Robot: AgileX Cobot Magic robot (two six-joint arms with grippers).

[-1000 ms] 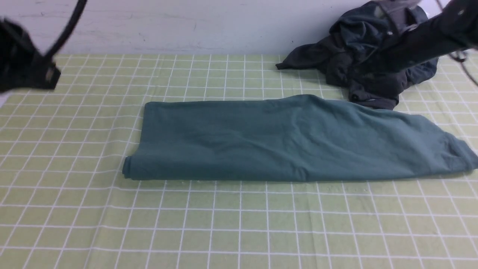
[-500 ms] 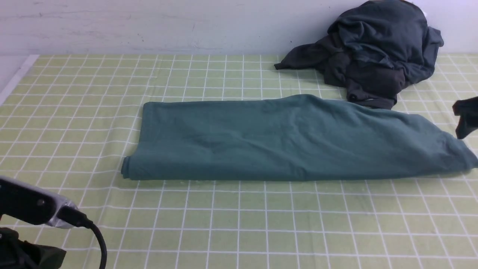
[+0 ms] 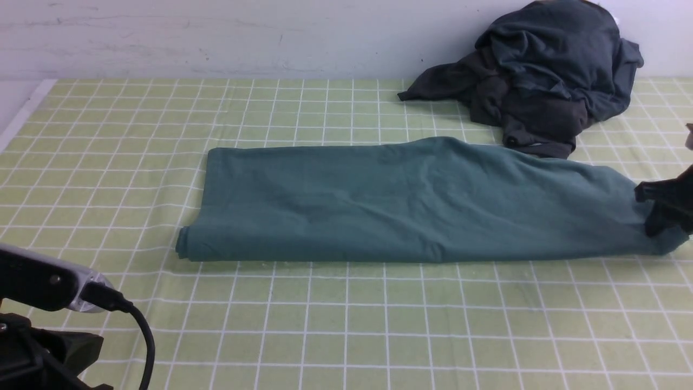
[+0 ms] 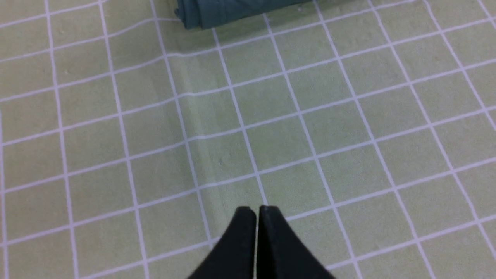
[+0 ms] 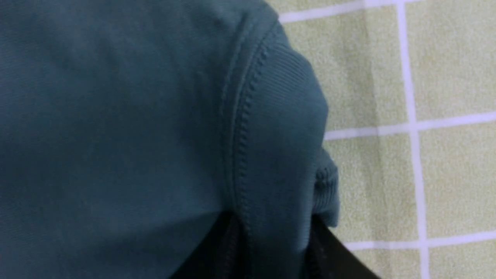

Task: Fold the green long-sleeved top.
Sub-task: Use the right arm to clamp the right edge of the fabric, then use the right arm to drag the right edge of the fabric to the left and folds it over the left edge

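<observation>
The right gripper (image 3: 658,214) pinches the ribbed right end of the top (image 3: 411,200). The left gripper (image 4: 256,211), jaws together and empty, hovers over the cloth (image 3: 346,325), nearer than the top's left end.

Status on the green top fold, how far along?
Done: green top lies folded lengthwise into one long strip. In hand: right gripper pinches its ribbed end; left gripper is shut, empty, over bare tablecloth short of the other end. Remaining: the crosswise folds into a compact stack, judging by the strip's length.
</observation>
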